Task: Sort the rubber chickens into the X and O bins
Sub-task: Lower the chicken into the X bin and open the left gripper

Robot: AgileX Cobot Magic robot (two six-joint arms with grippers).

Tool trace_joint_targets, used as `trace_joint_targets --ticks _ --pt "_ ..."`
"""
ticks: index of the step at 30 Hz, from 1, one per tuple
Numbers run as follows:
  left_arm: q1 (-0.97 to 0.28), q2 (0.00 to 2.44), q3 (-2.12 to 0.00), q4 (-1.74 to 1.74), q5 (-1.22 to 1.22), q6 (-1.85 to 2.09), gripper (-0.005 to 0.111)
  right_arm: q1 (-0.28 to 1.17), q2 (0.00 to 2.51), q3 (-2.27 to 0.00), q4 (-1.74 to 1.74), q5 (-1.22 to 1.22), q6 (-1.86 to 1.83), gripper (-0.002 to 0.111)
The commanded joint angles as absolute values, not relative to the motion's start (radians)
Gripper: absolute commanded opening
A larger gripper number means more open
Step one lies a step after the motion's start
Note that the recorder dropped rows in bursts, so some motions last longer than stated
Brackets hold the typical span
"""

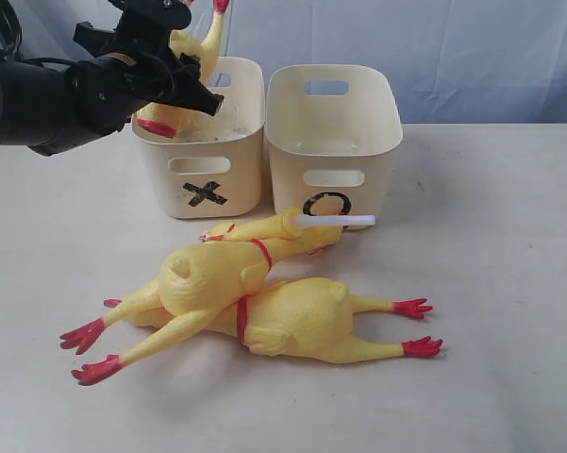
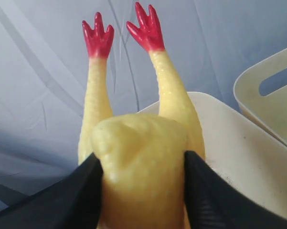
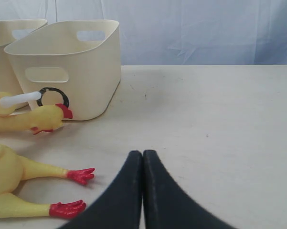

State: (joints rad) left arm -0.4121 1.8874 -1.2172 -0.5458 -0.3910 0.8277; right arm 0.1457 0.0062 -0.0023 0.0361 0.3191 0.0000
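My left gripper (image 1: 191, 83) is shut on a yellow rubber chicken (image 2: 143, 143). It holds the chicken head down over the X bin (image 1: 200, 165), with the red feet (image 2: 145, 28) pointing up and the red head end (image 1: 157, 125) inside the tub. The O bin (image 1: 335, 142) stands just to the right and looks empty. Three chickens lie in front of the bins: a slim one with a white tube (image 1: 264, 229), one with its feet to the left (image 1: 203, 278), and one with its feet to the right (image 1: 307, 326). My right gripper (image 3: 143, 153) is shut and empty, well above the table.
The pale table (image 1: 491, 236) runs out to the right of the O bin (image 3: 86, 71). A blue cloth backdrop (image 1: 453, 57) hangs behind the bins. The two bins stand close side by side. The red feet (image 3: 79, 175) of the nearest chicken lie close to my right gripper.
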Motion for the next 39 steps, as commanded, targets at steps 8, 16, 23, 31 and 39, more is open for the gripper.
trace_joint_targets --ticks 8,16,23,31,39 --pt "-0.411 1.904 -1.224 -0.546 -0.405 0.823 0.015 0.140 0.000 0.000 0.036 0.312 0.000 -0.001" --pt "-0.411 1.908 -1.224 -0.546 -0.445 0.818 0.036 0.140 0.000 0.000 0.036 0.312 0.000 -0.001" --pt "-0.411 1.908 -1.224 -0.548 -0.445 0.818 0.049 0.140 0.000 0.000 0.036 0.312 0.000 -0.001" --pt "-0.411 1.908 -1.224 -0.557 -0.445 0.784 0.067 0.140 0.000 0.000 0.036 0.312 0.000 -0.001" --pt "-0.411 1.908 -1.224 -0.576 -0.443 0.784 0.072 0.140 0.000 0.000 0.036 0.312 0.000 -0.001"
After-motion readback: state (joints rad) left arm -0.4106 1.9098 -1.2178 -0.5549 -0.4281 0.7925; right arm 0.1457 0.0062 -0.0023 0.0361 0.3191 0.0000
